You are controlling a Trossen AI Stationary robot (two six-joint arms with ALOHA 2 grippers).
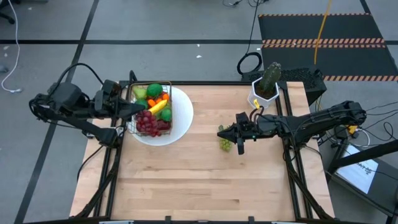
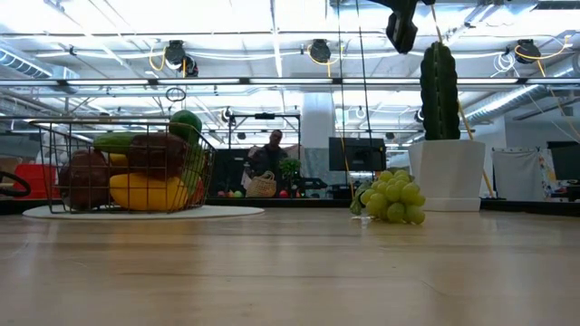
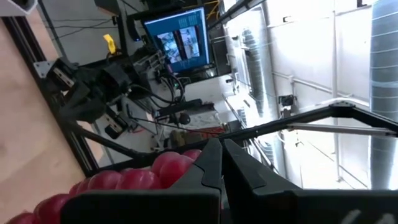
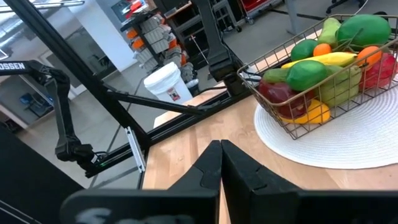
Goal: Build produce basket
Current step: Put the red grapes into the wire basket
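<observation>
Your basket (image 1: 150, 110) sits on the round white plate (image 1: 181, 118) at the table's left rear, its dark wire sides showing a full load: a yellow banana (image 1: 157, 106), a small orange (image 1: 153, 101) and green fruit heaped on top. Two pieces of produce are outside it: the purple grapes are in your left gripper, and the bunch of green grapes (image 1: 225, 144) lies on the bare wood right of centre, well apart from the plate. In the low view you see that bunch (image 2: 393, 199) in front of the white pot (image 2: 447, 175) holding the green cactus (image 2: 439, 90), which stands at the table's right rear corner. The table (image 1: 205, 180) is pale wood in a dark frame, and most of its near half carries nothing else. Around it you have grey floor, a dark mat with striped edging and loose cables; across the room the low view shows bright ceiling lights, shelving and a person standing far back. Your left gripper (image 1: 142, 107) reaches in from the left and hangs high above the basket's left edge, fingers pressed together and holding the purple grapes. Your right gripper (image 1: 224, 132) stretches in from the right, raised above the table just behind the green grapes, its fingers also together but empty.
</observation>
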